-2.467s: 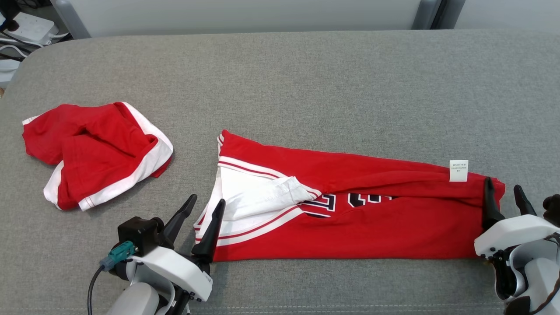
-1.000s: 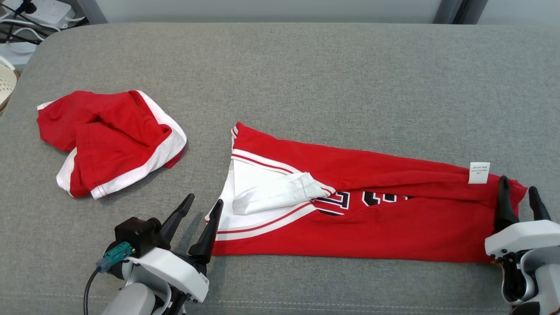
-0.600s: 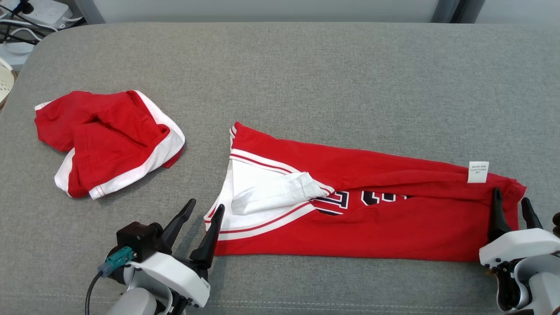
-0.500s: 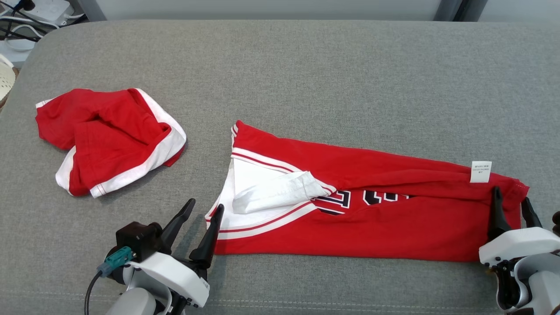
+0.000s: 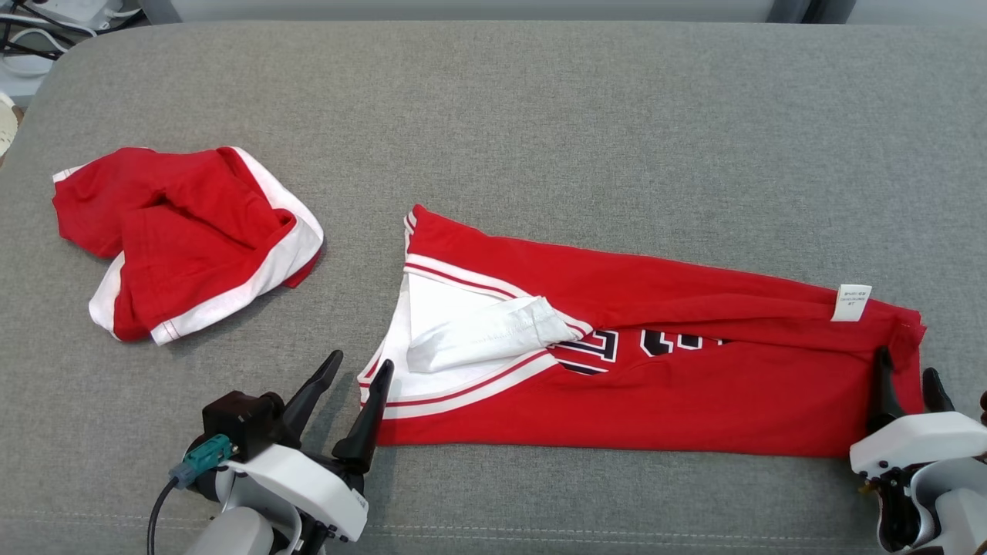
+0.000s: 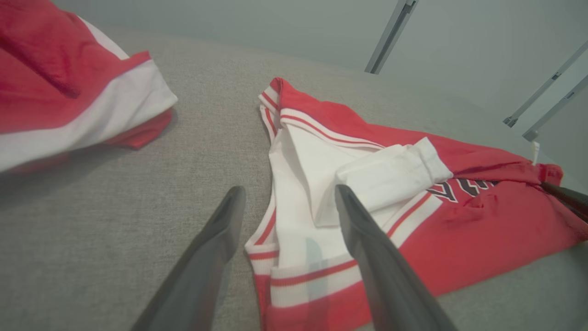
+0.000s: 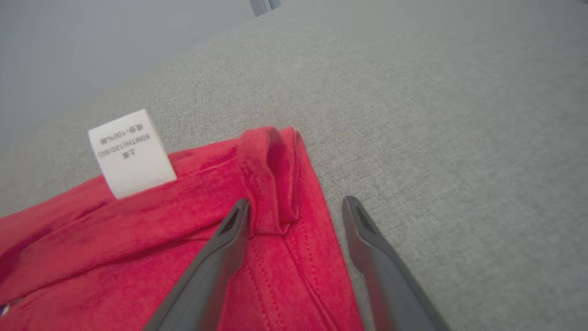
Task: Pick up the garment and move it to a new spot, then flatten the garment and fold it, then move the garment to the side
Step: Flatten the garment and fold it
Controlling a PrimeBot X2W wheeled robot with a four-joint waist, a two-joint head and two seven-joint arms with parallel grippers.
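Red jersey [image 5: 694, 401] corners sat between both spread, empty jaws: left jaws astride the white-trimmed end, right jaws astride the hem by the care label [image 5: 850, 302]. Folding seemed in hand on the grey desk [image 5: 540, 116]; the next move called for closing only the right jaws. Another crumpled red-and-white garment [image 5: 185, 231] lay well apart, leftward, blocking nothing.

garment [image 5: 694, 408] centre frame is showing red, white side panel, red-white stripe trim, black white-edged lettering | tag [image 5: 850, 302] right is showing white, dark print | second cloth [image 5: 185, 231] upper left is showing red, white band | surface [image 5: 540, 116] is showing grey weave
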